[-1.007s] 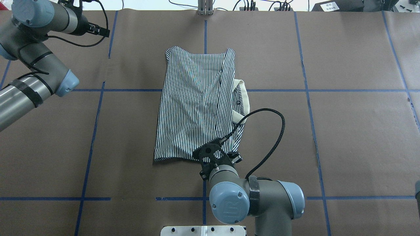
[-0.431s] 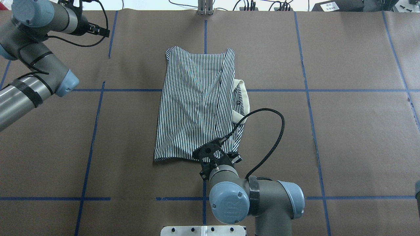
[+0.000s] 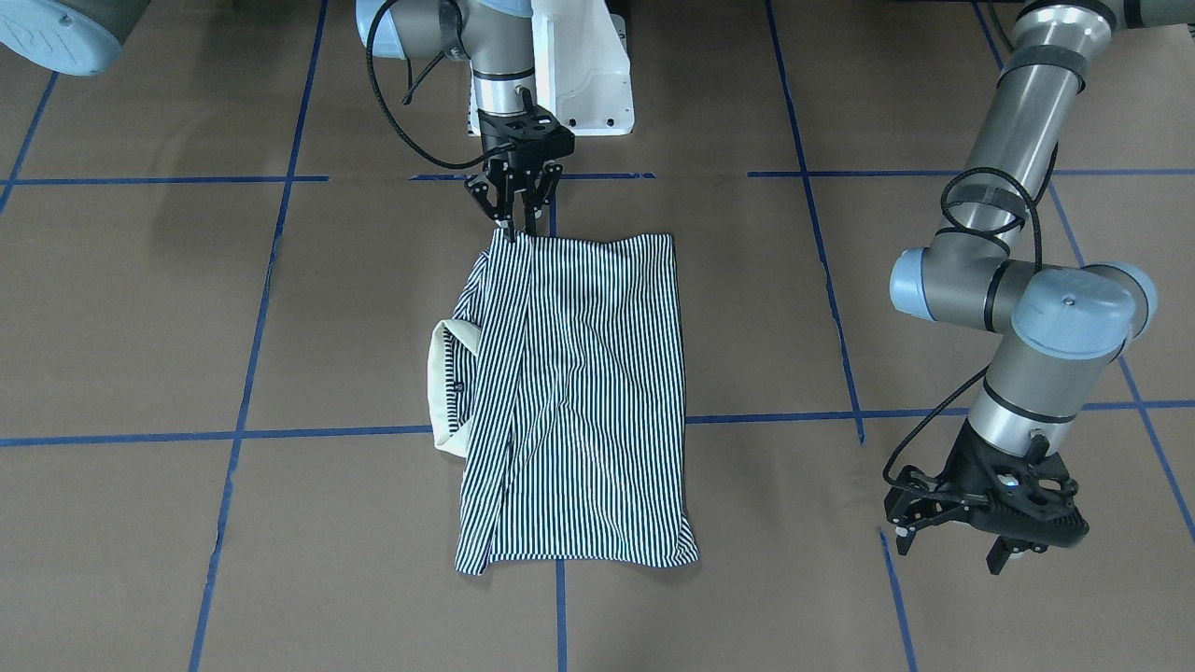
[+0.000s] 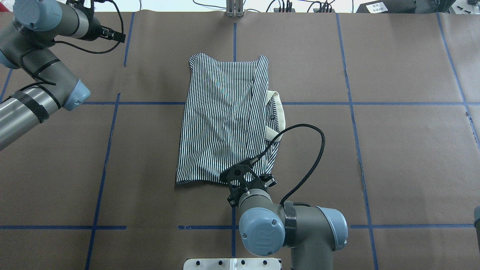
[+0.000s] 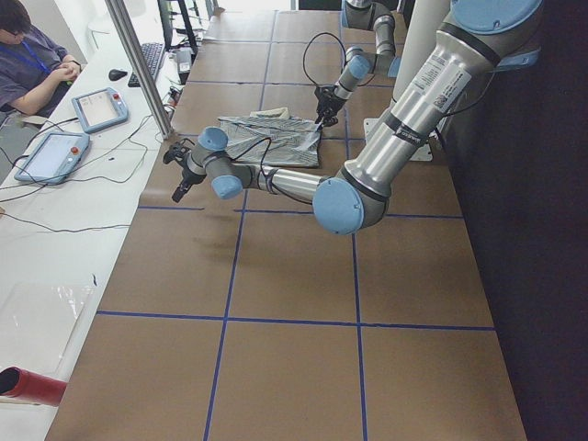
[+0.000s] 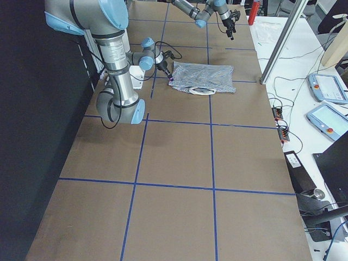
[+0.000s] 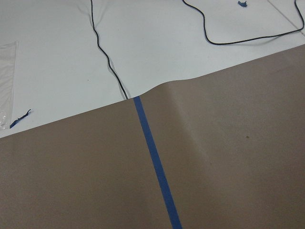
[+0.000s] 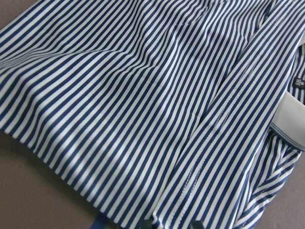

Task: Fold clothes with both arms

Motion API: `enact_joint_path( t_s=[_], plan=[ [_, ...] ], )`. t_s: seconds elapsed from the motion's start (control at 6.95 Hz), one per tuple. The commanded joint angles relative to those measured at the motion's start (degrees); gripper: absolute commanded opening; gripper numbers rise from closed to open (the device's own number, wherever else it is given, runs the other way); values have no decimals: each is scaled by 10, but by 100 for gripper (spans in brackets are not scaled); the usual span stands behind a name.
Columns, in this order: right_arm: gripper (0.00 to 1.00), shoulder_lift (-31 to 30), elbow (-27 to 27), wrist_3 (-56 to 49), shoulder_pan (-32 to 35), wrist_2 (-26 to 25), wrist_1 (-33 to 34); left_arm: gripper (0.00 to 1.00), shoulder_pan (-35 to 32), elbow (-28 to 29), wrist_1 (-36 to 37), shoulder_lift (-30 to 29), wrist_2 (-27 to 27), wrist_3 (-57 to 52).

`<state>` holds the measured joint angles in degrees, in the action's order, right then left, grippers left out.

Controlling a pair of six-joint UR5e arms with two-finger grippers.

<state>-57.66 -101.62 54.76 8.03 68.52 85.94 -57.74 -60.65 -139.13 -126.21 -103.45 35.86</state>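
The striped polo shirt (image 3: 579,392) lies folded into a long panel on the brown table, also seen at shirt (image 4: 221,120). Its cream collar (image 3: 443,392) pokes out on the robot's right side. My right gripper (image 3: 520,229) points down at the shirt's robot-side edge near that corner, fingers narrowly open with tips at the hem. The right wrist view is filled with striped cloth (image 8: 143,95). My left gripper (image 3: 948,551) hangs open and empty over the far table edge, well away from the shirt.
Blue tape lines (image 4: 234,103) cross the brown paper table cover (image 4: 393,157). A white bench with cables (image 7: 105,57) lies beyond the far edge. A person (image 5: 32,64) sits at the bench with tablets (image 5: 101,106) nearby. The robot's white pedestal base (image 3: 583,75) stands behind the right gripper.
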Motion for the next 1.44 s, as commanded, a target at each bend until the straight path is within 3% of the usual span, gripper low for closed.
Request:
enact_joint_path(
  t_s=[0.0, 1.01, 1.29],
  plan=[
    [39, 0, 0, 1, 1, 2, 0, 100, 0, 0, 0, 0, 1, 0],
    [37, 2, 3, 1, 1, 18, 1, 100, 0, 0, 0, 0, 0, 0],
    [0, 3, 2, 1, 1, 18, 1, 100, 0, 0, 0, 0, 0, 0]
  ],
)
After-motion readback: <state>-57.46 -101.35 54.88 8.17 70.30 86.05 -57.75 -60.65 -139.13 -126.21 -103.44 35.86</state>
